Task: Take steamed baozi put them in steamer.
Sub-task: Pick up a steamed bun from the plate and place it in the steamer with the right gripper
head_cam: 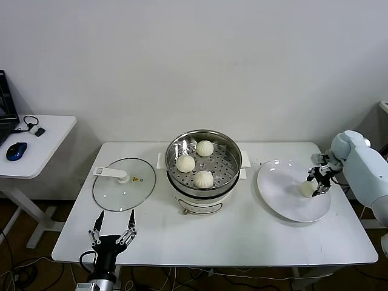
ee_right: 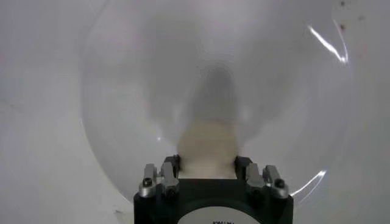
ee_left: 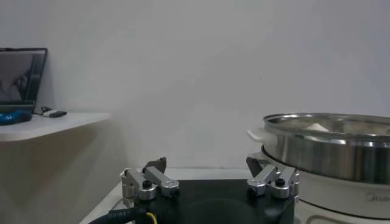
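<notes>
The steel steamer (head_cam: 232,147) on its white pot stands mid-table with three cream-white baozi in it (head_cam: 205,147) (head_cam: 185,163) (head_cam: 204,179). A fourth baozi (head_cam: 307,189) is over the white plate (head_cam: 279,182) at the right, between the fingers of my right gripper (head_cam: 313,185), which is shut on it. In the right wrist view the baozi (ee_right: 207,143) fills the gap of the gripper (ee_right: 207,162) above the plate (ee_right: 122,91). I cannot tell whether it is lifted. My left gripper (head_cam: 115,217) is open and empty at the front left; it also shows in the left wrist view (ee_left: 207,164), with the steamer (ee_left: 329,146) beyond it.
A flat glass lid (head_cam: 124,185) with a white handle lies left of the steamer. A small side table (head_cam: 42,145) with a blue mouse (head_cam: 17,150) stands far left. The table's right edge is close to the plate.
</notes>
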Controlling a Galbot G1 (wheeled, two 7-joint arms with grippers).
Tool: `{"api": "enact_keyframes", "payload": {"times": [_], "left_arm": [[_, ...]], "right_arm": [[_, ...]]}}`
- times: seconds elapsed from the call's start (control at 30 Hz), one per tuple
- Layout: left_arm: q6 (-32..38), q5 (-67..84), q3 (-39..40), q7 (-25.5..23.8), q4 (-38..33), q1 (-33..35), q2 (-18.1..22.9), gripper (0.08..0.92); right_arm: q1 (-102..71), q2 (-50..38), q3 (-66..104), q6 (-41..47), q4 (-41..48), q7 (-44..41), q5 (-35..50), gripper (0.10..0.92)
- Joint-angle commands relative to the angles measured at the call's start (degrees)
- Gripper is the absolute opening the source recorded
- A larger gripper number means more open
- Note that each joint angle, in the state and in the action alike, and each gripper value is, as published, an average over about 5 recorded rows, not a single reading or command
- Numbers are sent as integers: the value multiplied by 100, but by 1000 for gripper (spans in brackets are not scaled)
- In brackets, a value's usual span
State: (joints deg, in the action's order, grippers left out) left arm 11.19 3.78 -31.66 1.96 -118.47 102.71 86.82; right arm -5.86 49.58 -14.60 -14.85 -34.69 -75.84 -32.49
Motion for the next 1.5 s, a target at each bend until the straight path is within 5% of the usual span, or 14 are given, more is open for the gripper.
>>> {"api": "enact_keyframes", "payload": {"times": [0.03, 0.7, 1.5], "left_arm": [[6, -1, 31, 5, -11, -11, 7, 823], [44, -86, 275, 5, -49, -61, 41, 823], [23, -95, 221, 12, -82, -91, 49, 823]], "right_arm": [[597, -561, -1503, 612, -996, -169, 1932, 594], [3519, -705, -4741, 1986, -2391, -168, 5248, 577], [3883, 1368, -5662, 2594, -1892, 154, 6346, 577]]}}
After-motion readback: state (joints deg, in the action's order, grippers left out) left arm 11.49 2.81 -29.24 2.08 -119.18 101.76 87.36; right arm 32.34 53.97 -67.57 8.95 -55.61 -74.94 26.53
